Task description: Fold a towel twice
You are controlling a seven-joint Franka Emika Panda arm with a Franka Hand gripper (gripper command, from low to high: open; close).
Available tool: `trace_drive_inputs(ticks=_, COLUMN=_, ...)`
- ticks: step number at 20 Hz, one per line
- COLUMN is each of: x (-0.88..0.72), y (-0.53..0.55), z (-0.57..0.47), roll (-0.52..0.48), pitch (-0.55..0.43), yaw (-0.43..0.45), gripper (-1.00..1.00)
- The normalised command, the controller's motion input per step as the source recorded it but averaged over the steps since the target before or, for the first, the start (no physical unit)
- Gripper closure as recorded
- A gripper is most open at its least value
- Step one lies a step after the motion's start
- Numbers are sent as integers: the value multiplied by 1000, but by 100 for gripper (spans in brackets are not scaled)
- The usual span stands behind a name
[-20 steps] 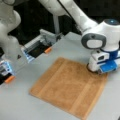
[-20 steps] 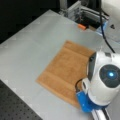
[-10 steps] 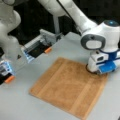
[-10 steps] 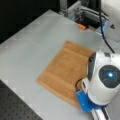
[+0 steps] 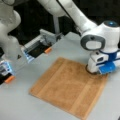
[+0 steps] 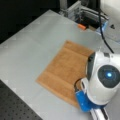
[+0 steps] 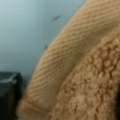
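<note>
- The towel point(image 5: 67, 87) lies flat and unfolded on the grey bench point(image 5: 22, 105); in both front views it shows as one single layer with no crease, so I judge the first of the two folds is only starting.
- The claw point(image 5: 96, 71) is low over one corner of the towel, the corner at a front view's right; in a front view point(image 6: 83, 97) the same corner is at the towel's lower right, under the arm's white wrist.
- The step in hand looks like taking hold of that corner or edge for the first fold.
- The wrist view is filled by the towel's ribbed hem and looped pile point(image 7: 82, 75) very close to the lens, with a strip of bare bench beyond the towel's edge at the upper left; the cloth seems slightly raised or bunched there, though that is hard to be sure of.
- The claw looks at least partly open, but whether it is closing on the cloth I cannot tell: its fingers are hidden behind the blue and white housing in both front views, and only a dark part shows at the wrist view's lower left.
- A first fold calls for a firm pinch on the corner, then carrying it across the towel so the edges meet.
- A second white arm point(image 5: 8, 30) and a metal fixture point(image 5: 41, 45) stand beyond the towel, well apart from it.
</note>
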Motion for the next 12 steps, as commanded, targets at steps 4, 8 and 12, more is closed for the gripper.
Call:
trace_drive_inputs(ticks=4, x=33, y=-19, z=-85, roll=-62, pitch=-85, yaw=52, gripper=100)
trace_drive_inputs(ticks=8, x=26, y=-11, z=-70, roll=-63, pitch=-77, yaw=35, gripper=100)
trace_drive_inputs(ticks=12, x=8, y=-17, z=-13, roll=-59, pitch=-44, yaw=-6, gripper=100)
